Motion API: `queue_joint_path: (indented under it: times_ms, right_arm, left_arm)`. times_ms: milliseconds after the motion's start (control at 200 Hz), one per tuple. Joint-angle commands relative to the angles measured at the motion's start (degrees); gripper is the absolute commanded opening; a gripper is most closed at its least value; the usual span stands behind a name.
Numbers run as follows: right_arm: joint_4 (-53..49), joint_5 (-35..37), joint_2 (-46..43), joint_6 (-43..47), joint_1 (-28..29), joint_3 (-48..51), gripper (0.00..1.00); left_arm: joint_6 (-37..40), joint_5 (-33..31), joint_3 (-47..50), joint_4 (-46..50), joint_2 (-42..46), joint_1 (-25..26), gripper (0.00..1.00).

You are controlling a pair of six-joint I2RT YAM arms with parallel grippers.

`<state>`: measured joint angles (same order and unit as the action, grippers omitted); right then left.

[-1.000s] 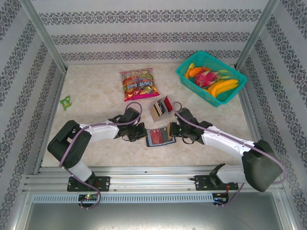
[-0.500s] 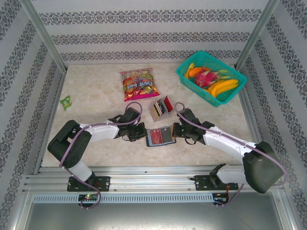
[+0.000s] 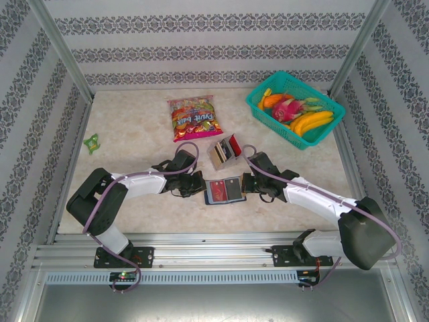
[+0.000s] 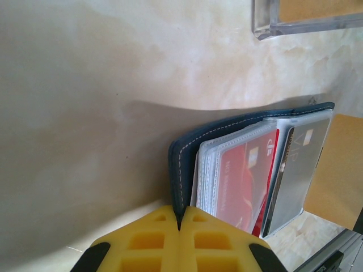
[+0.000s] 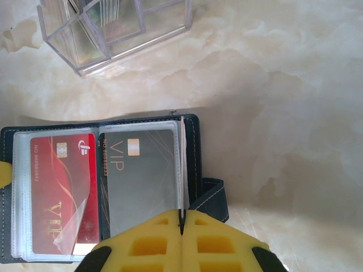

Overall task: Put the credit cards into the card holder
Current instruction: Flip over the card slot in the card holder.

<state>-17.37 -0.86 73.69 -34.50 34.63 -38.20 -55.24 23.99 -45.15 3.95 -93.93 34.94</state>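
I see a cream marbled bench boxed in by patterned walls. The card holder lies open near the front edge, credit cards sleeved inside. My left hand and right hand are clenched at its opposite ends.

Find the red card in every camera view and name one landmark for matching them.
Top view: the red card lies mid-table, in the left half of the open wallet.
Left wrist view: the red card sits right of centre and low, under a clear sleeve.
Right wrist view: the red card is at lower left, in the wallet's left pocket.
Shared landmark: the grey card right beside it in all three.
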Motion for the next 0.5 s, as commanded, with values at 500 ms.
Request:
queue_joint_path:
  times_ms: [500]
  right_arm:
    - [5.24, -6.34, -0.36, -1.09, -0.21, 1.90, 0.00]
  left_arm:
    - [1.41, 0.36, -0.67, 1.92, -1.08, 0.85, 0.03]
